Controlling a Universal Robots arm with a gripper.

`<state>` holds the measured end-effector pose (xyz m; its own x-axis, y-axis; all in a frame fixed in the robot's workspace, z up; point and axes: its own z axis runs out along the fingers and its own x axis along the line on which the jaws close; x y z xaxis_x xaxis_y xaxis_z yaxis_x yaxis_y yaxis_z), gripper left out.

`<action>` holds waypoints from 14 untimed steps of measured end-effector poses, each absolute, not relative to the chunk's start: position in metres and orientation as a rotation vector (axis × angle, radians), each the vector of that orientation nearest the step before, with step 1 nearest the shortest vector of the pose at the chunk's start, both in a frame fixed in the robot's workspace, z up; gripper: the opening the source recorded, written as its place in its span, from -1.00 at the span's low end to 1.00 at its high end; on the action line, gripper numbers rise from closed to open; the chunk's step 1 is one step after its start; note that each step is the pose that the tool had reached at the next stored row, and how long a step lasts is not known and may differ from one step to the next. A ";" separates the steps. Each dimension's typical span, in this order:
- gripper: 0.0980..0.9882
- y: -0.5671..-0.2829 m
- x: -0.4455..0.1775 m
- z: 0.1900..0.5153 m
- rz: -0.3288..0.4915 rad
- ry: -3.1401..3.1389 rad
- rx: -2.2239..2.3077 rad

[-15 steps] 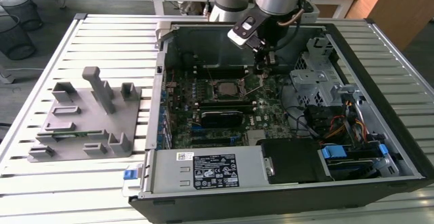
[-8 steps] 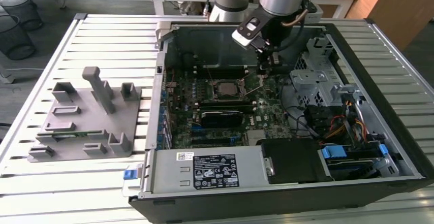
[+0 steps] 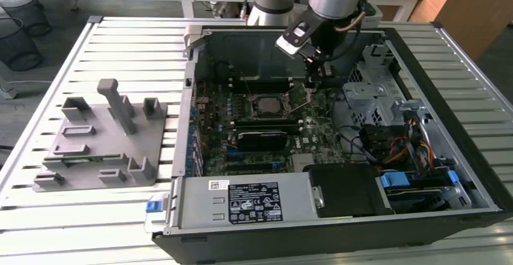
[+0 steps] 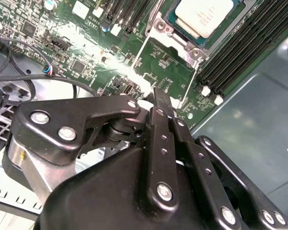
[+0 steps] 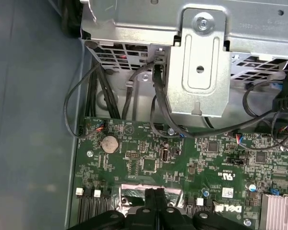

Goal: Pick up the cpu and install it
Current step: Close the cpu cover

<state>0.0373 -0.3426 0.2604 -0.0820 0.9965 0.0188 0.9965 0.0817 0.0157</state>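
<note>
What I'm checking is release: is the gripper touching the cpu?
Apart. In the second wrist view, green board shows between the shut gripper and the cpu, which lies seated further along the board.

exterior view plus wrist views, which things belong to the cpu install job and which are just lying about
Job:
cpu, seated in the motherboard socket
gripper, shut, close beside that socket

Lying about:
grey holder block on the slatted table
power supply
drive cage
coin battery
</note>
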 end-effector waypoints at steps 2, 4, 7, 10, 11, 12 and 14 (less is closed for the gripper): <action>-0.98 -0.342 0.038 0.259 -0.038 -2.309 -2.125; -0.98 -0.341 0.039 0.258 -0.038 -2.310 -2.124; -0.98 -0.340 0.041 0.257 -0.038 -2.312 -2.122; -0.98 -0.339 0.043 0.255 -0.038 -2.313 -2.121; -0.98 -0.338 0.044 0.255 -0.038 -2.313 -2.121; -0.98 -0.338 0.045 0.255 -0.038 -2.313 -2.121; -0.98 -0.337 0.046 0.254 -0.038 -2.313 -2.121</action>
